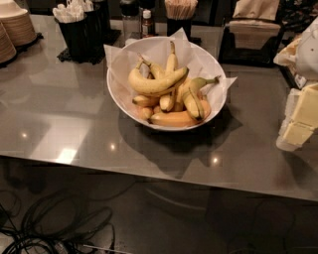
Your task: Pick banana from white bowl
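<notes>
The banana [155, 84] is long, thick and strongly curved. It lies across the top of a pile of several bananas in the white bowl [115, 94]. The bowl is lined with white paper and stands on the grey table at centre. A green-stemmed banana [195, 99] and shorter orange-yellow bananas [171, 119] lie beside and under the banana. My gripper [300, 119], white with pale yellow parts, is at the right edge of the view. It is level with the bowl, well to the right of it, and touches nothing in the bowl.
Stacked tan paper plates [15, 30] stand at the back left. A black holder of white utensils [79, 30], a small bottle [146, 22], a holder of sticks [180, 15] and a napkin dispenser [251, 32] line the back. Cables [49, 228] lie on the floor below the table's front edge.
</notes>
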`<state>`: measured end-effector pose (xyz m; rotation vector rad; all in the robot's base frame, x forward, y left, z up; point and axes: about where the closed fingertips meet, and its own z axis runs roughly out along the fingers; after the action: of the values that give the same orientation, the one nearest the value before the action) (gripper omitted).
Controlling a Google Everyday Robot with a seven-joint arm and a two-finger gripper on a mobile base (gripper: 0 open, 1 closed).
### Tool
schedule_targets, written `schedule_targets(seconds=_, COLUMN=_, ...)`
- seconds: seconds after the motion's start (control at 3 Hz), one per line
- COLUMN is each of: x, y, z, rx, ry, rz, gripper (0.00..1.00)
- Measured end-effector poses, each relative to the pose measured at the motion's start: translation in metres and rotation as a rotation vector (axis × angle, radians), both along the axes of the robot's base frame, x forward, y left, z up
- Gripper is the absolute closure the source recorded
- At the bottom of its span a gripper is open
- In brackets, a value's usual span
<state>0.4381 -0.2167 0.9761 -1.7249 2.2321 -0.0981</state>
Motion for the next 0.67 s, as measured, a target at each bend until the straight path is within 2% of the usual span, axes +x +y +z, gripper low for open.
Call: schedule_targets(seconds=0.67, x=-0.0001, y=0.0026, z=0.0029, rx=0.017, ry=-0.012, rz=0.012, gripper=0.0)
